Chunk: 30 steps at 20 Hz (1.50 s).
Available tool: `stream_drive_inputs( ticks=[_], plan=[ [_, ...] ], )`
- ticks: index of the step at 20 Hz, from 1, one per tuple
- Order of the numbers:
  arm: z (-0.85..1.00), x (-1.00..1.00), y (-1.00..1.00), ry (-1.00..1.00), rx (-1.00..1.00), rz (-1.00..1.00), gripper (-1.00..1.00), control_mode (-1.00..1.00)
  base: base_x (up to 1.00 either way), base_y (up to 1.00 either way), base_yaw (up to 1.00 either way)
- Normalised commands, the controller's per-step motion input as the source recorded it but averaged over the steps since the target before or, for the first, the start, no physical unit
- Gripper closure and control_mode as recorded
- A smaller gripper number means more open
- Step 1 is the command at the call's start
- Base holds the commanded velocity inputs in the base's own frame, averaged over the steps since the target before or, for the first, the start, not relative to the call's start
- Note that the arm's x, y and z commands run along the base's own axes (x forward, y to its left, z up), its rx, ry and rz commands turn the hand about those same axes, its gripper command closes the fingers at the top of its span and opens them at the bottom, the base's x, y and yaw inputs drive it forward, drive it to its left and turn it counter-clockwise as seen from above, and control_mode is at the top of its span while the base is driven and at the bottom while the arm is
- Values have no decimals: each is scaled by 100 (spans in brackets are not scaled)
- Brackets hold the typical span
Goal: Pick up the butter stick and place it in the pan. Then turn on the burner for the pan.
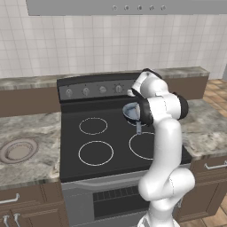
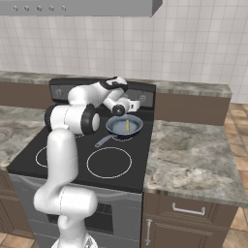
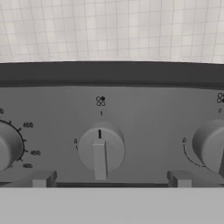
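Note:
The grey-blue pan (image 2: pixel 116 127) sits on the back right burner with its dark handle (image 2: pixel 103 141) pointing toward the front. The pale yellow butter stick (image 2: pixel 127 125) lies inside it. In the left base view my arm covers most of the pan (image 1: pixel 130 110). Above and behind the pan, my gripper (image 2: pixel 137 104) is at the stove's control panel. In the hand view the gripper (image 3: pixel 109 180) is open, its fingertips (image 3: pixel 42 179) spread on either side of a grey knob (image 3: pixel 100 151) straight ahead. The knob's bar stands vertical under a tick mark.
More knobs (image 3: pixel 212 146) line the panel (image 1: pixel 93 90), with a temperature dial (image 3: pixel 6 146) to the left. A flat grey-brown round dish (image 1: pixel 17 150) lies on the left counter. Stone counter (image 2: pixel 193 155) runs right of the stove. A range hood (image 1: pixel 128 6) hangs overhead.

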Motion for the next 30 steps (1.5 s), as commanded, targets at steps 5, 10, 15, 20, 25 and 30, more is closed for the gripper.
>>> stream_drive_inputs(
  ticks=[5,10,15,20,25,30],
  plan=[
    [0,1,0,0,0,0,-100,-100,0,0,0],
    [0,0,0,0,0,0,-100,-100,0,0,0],
    [0,0,0,0,0,0,-100,-100,0,0,0],
    [0,6,0,0,0,0,-100,-100,0,0,0],
    [0,20,0,0,0,0,-100,-100,0,0,0],
    [0,5,0,0,0,0,-100,-100,0,0,0]
  ],
)
